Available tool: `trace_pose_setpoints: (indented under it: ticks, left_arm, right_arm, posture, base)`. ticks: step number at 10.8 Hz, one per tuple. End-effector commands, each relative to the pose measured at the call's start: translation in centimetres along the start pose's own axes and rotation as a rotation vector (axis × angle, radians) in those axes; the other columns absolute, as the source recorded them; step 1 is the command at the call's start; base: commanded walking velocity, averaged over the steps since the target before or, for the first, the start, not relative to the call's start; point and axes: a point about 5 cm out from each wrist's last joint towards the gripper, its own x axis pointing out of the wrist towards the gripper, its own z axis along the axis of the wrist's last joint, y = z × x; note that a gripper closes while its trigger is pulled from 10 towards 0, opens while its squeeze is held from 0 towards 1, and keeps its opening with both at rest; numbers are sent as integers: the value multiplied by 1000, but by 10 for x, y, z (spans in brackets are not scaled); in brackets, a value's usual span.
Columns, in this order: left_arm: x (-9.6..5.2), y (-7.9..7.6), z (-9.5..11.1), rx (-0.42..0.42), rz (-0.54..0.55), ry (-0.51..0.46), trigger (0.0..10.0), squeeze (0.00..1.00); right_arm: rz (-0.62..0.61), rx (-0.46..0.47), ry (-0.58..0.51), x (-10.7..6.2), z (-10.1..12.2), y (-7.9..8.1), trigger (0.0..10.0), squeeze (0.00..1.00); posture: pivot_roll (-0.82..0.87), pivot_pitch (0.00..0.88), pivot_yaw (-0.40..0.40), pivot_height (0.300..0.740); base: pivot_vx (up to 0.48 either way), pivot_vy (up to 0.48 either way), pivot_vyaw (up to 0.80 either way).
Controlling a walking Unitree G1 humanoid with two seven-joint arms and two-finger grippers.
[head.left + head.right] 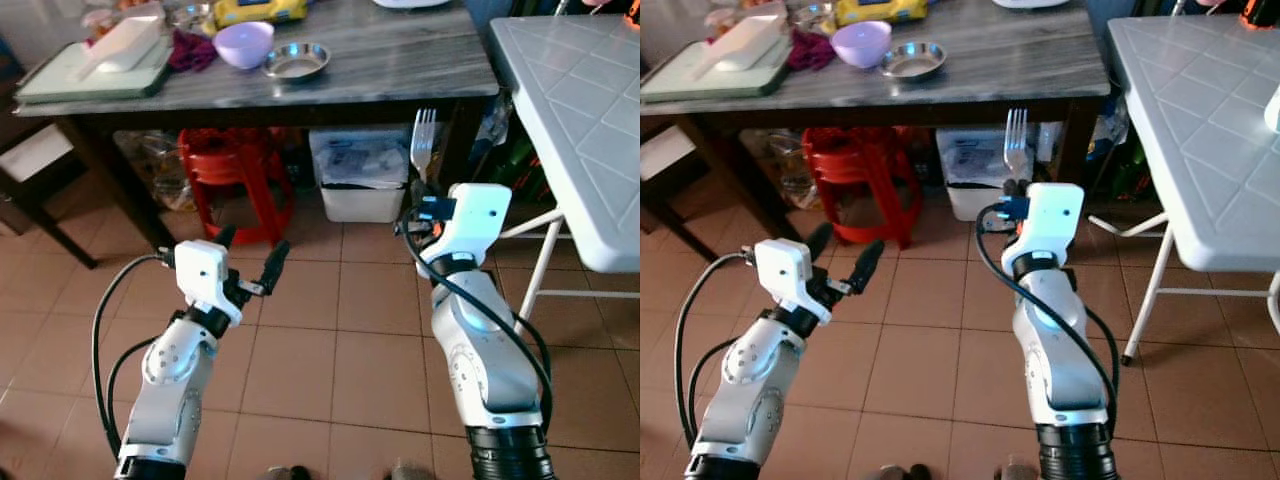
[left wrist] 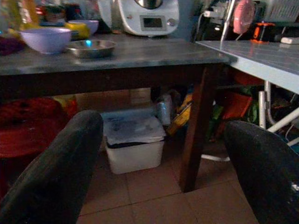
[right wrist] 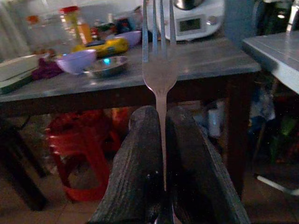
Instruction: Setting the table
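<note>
Silver fork (image 1: pixel 423 140) upright, tines up, clamped by its handle between the right gripper (image 3: pixel 161 154) fingers, raised over tiled floor (image 1: pixel 330 340) before the dark marble-topped table's (image 1: pixel 400 60) front edge. Left gripper (image 1: pixel 250 255) spread wide, holding nothing. Lilac bowl (image 1: pixel 244 43) beside steel dish (image 1: pixel 296 60) near that edge; white folding table (image 1: pixel 585 120) at right.

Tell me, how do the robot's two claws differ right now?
The right gripper is shut on a fork, tines up; the left gripper holds nothing. The right gripper's fingers press together around the handle, while the left gripper's fingers stand wide apart. Both have two black fingers and are raised over the tiled floor, facing the dark table.
</note>
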Motion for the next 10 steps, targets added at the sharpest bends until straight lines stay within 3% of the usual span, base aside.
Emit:
trace_pose_setpoints:
  ticks: [1, 4, 10]
  left_arm:
    - [0, -2, -1, 1, -18, 10, 10000, 0]
    - [2, -3, -1, 1, -22, 9, 10000, 0]
    - [3, -4, -3, -1, -28, 13, 10000, 0]
  right_arm:
    - [-15, -3, -14, 0, 2, -3, 10000, 0]
    - [-18, -3, -14, 0, 2, -4, 10000, 0]
    - [-21, -5, -14, 0, 1, -5, 10000, 0]
  posture:
    - [-106, 168, 106, 740]
    - [-108, 165, 106, 740]
    - [-111, 157, 108, 740]
  base:
    - [322, 0, 0]
    - [319, 0, 0]
    - [356, 0, -503]
